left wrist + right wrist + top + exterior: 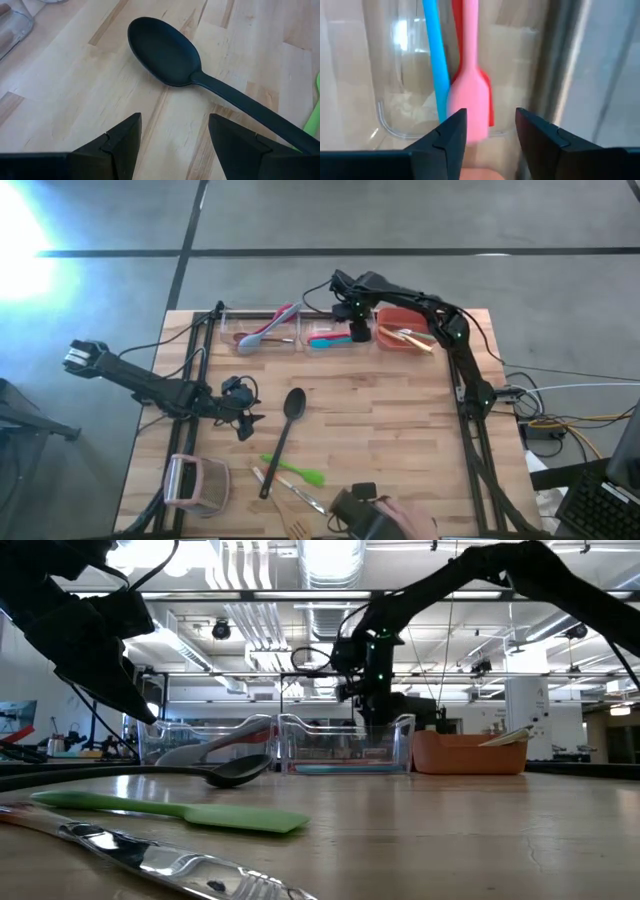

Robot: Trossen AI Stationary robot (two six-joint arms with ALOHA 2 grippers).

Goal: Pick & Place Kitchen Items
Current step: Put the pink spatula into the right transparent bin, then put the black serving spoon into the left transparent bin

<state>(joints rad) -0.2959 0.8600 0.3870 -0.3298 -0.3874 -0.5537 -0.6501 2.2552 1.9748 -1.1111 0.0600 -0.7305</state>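
A pink spatula (470, 95), a blue handle (434, 55) and a red utensil (490, 107) lie in the middle clear bin (330, 335) at the far edge. My right gripper (490, 135) hangs open just above them, pointing down, with nothing between its fingers. A black spoon (288, 430) lies flat on the table, bowl (165, 52) toward the far side. My left gripper (175, 145) stands open just left of that bowl, apart from it. A green spatula (295, 470), a silver utensil (290, 492) and a wooden one (298, 528) lie near the front edge.
The left clear bin (262, 330) holds grey and red utensils. The orange bin (405, 330) holds wooden ones. A boxy pinkish-white handled object (195, 483) stands at the front left. A person's hand (400, 515) with a dark device is at the front edge.
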